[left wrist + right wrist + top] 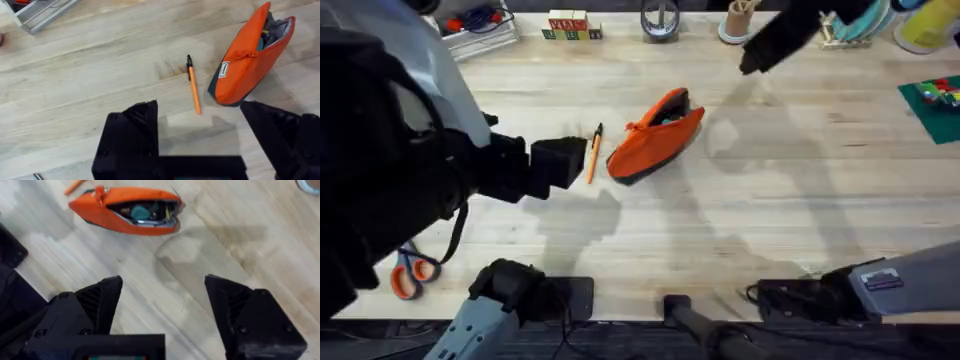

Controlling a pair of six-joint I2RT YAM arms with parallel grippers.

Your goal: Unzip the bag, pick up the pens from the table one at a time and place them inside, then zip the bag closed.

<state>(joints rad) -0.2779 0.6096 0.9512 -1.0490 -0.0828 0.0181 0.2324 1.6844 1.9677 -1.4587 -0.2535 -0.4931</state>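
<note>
The orange pencil pouch (pixel 656 133) lay mid-surface with its zipper already open, mouth gaping so a pen could drop in. Just beside it lay the orange pen (pixel 594 152), and the left hand (pixel 200 130) hovered near it, released, probably to pick it. The right hand (pixel 162 307) hung released above. The pouch's contents were hard to identify.

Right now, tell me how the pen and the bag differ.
The pen is thin and stiff; the bag is bulky, soft fabric. The pen lies flat on the table, while the bag rests on its side with its zipper open and items visible inside. The pen has a black end; the bag has a dark underside. Both are mostly orange and lie side by side, apart.
</note>
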